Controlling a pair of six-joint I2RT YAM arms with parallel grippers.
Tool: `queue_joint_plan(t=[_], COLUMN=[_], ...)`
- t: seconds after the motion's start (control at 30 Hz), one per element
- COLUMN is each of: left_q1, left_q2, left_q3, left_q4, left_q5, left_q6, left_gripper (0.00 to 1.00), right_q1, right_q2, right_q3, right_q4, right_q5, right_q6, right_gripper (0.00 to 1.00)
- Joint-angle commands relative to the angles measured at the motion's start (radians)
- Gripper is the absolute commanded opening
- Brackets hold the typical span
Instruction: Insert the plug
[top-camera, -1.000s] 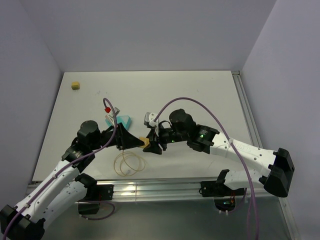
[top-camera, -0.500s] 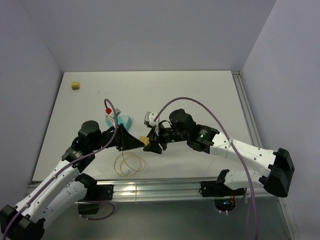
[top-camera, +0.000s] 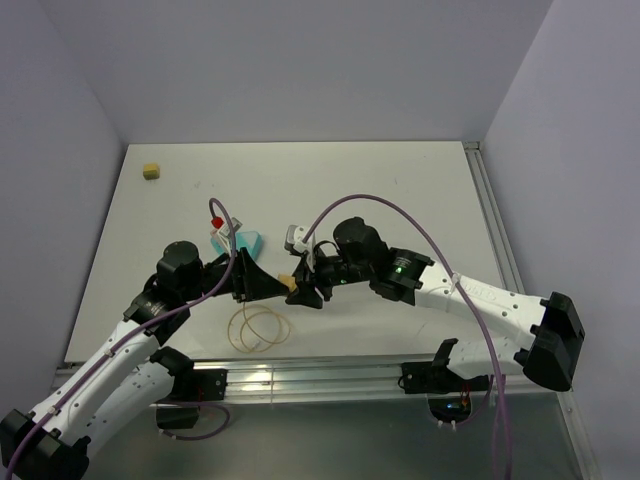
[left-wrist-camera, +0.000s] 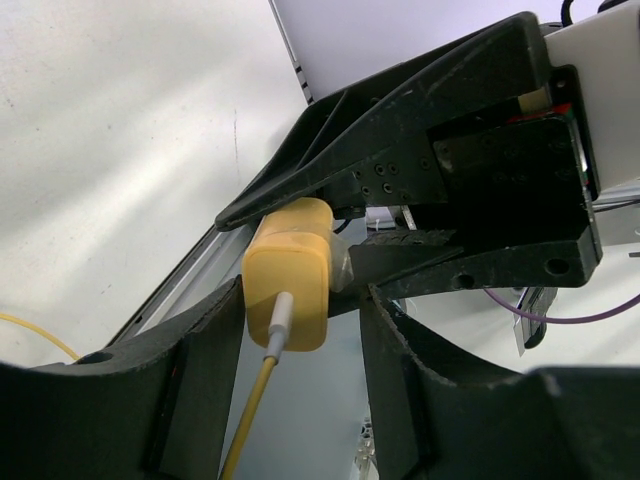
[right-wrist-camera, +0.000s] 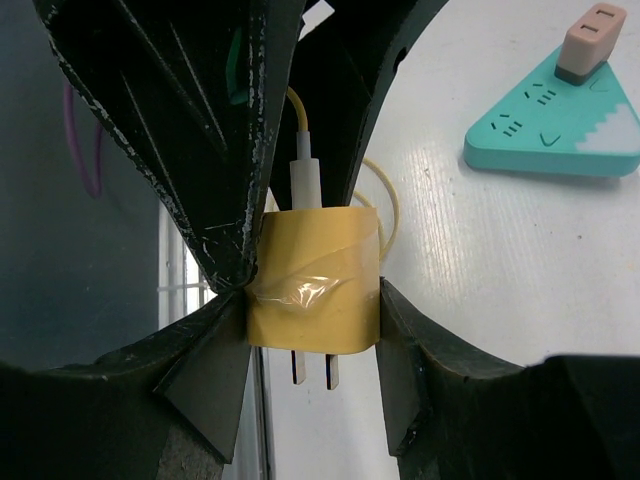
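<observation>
The right claw (right-wrist-camera: 312, 340) is clamped on the yellow plug (right-wrist-camera: 312, 280), a finger pressed against each side and the prongs pointing toward its own camera, held over the counter (top-camera: 380, 190). The left claw (left-wrist-camera: 300, 330) stands a little open around the same plug, with a gap at one finger. The cable (top-camera: 258, 328) loops on the counter; the teal block (right-wrist-camera: 555, 125) lies near
</observation>
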Motion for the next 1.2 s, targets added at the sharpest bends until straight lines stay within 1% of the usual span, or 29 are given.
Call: queue_joint_plan(t=[0.0, 0.03, 0.07, 0.17, 0.33, 0.57, 0.63, 0.73, 0.77, 0.8, 0.83, 0.87, 0.9, 0.93, 0.97, 1.03, 1.1, 1.17], left_q1=[-0.002, -0.002, -0.002, -0.002, -0.004, -0.004, -0.002, -0.002, -0.002, -0.004, -0.002, -0.002, -0.004, -0.002, -0.002, -0.002, -0.002, -0.002], left_q2=[-0.007, -0.009, -0.01, -0.006, 0.0, 0.005, 0.004, 0.002, 0.007, 0.01, 0.013, 0.013, 0.011, 0.007, 0.002, -0.007, -0.013, -0.016], left_q3=[0.04, 0.041, 0.038, 0.035, 0.031, 0.031, 0.031, 0.032, 0.032, 0.032, 0.034, 0.034, 0.037, 0.041, 0.046, 0.078, 0.113, 0.133], left_q4=[0.022, 0.024, 0.025, 0.047, 0.056, 0.067, 0.067, 0.056, 0.054, 0.053, 0.044, 0.034, 0.025, -0.008, -0.033, -0.099, -0.192, -0.267], left_q5=[-0.003, -0.005, 0.0, 0.015, 0.024, 0.035, 0.035, 0.026, 0.024, 0.021, 0.023, 0.011, -0.002, -0.017, -0.032, -0.112, -0.181, -0.285], left_q6=[0.028, 0.029, 0.03, 0.019, 0.016, 0.013, 0.016, 0.022, 0.025, 0.026, 0.031, 0.034, 0.037, 0.048, 0.059, 0.101, 0.128, 0.146], left_gripper=[0.53, 0.51, 0.48, 0.44, 0.44, 0.48, 0.47, 0.32, 0.2, 0.13, 0.02, 0.0, 0.0, 0.0, 0.0, 0.0, 0.0, 0.0], right_q1=[-0.004, -0.004, -0.004, -0.003, -0.004, -0.004, -0.004, -0.004, -0.004, -0.004, -0.004, -0.003, -0.004, -0.006, -0.004, -0.019, -0.039, -0.07], right_q2=[0.004, 0.007, 0.007, 0.001, 0.009, 0.023, 0.024, 0.023, 0.024, 0.023, 0.024, 0.023, 0.021, 0.018, 0.018, 0.012, 0.007, 0.001], right_q3=[0.052, 0.052, 0.052, 0.05, 0.062, 0.069, 0.07, 0.07, 0.07, 0.07, 0.069, 0.067, 0.064, 0.061, 0.055, 0.038, 0.02, 0.006], right_q4=[0.011, 0.01, 0.013, 0.017, 0.011, 0.011, 0.011, 0.017, 0.019, 0.022, 0.025, 0.031, 0.036, 0.037, 0.049, 0.065, 0.089, 0.108], right_q5=[-0.026, -0.024, -0.016, -0.012, -0.026, -0.038, -0.039, -0.041, -0.039, -0.032, -0.024, -0.007, 0.002, 0.013, 0.019, 0.013, 0.002, -0.003], right_q6=[-0.015, -0.014, -0.012, -0.015, -0.017, -0.014, -0.015, -0.013, -0.012, -0.007, 0.0, 0.005, 0.011, 0.02, 0.028, 0.046, 0.062, 0.086], right_gripper=[0.0, 0.0, 0.0, 0.0, 0.0, 0.0, 0.0, 0.0, 0.0, 0.0, 0.0, 0.0, 0.05, 0.23, 0.32, 0.47, 0.55, 0.58])
